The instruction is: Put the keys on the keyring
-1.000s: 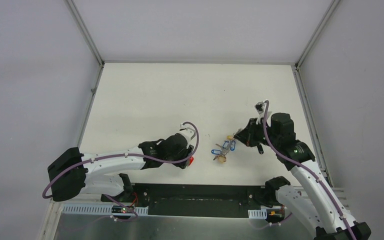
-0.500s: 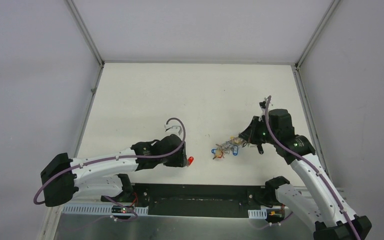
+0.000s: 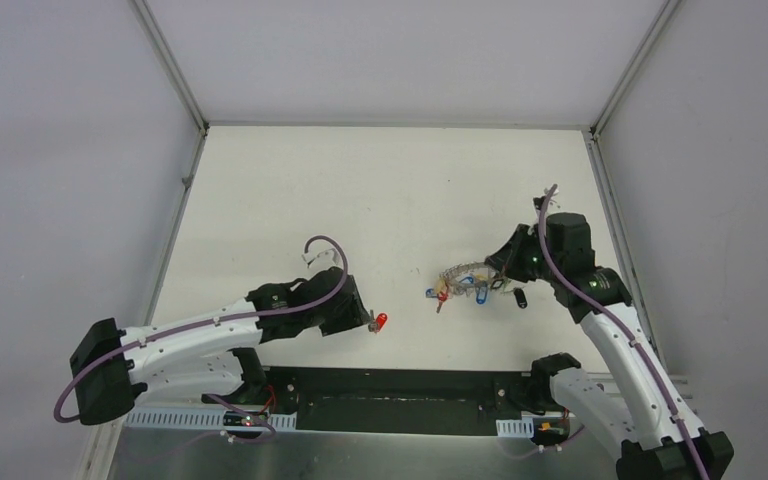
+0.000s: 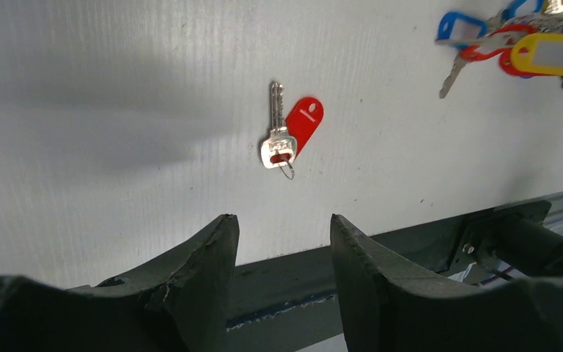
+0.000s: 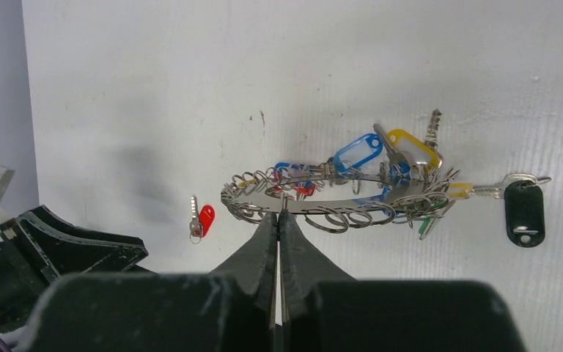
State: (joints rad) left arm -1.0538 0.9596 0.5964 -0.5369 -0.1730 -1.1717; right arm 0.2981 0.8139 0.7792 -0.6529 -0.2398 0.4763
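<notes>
- Left arm is low over the near edge of the desk (image 3: 360, 190), and the left fingers (image 4: 216, 249) stand apart with nothing between them, just bare desk showing in the gap.
- Right ahead of those fingers lies the red-tagged key (image 4: 289, 136): silver blade flat on the desk, red plastic tag fanned out beside it, small wire loop at the head. It's touching neither finger.
- On the other side, the right fingers (image 5: 264, 242) are pinched tight together on the near rim of the keyring (image 5: 337, 194).
- The ring shows as a flat oval from the wrist camera, edged all round with small wire loops, while blue, yellow and red tags and several keys bunch at its far end.
- I can't tell whether the ring is clear of the desk.
- The black-headed key (image 5: 524, 209) lies on the desk just beside the ring's crowded end.
- From above, the red-tagged key and the keyring sit well apart.
</notes>
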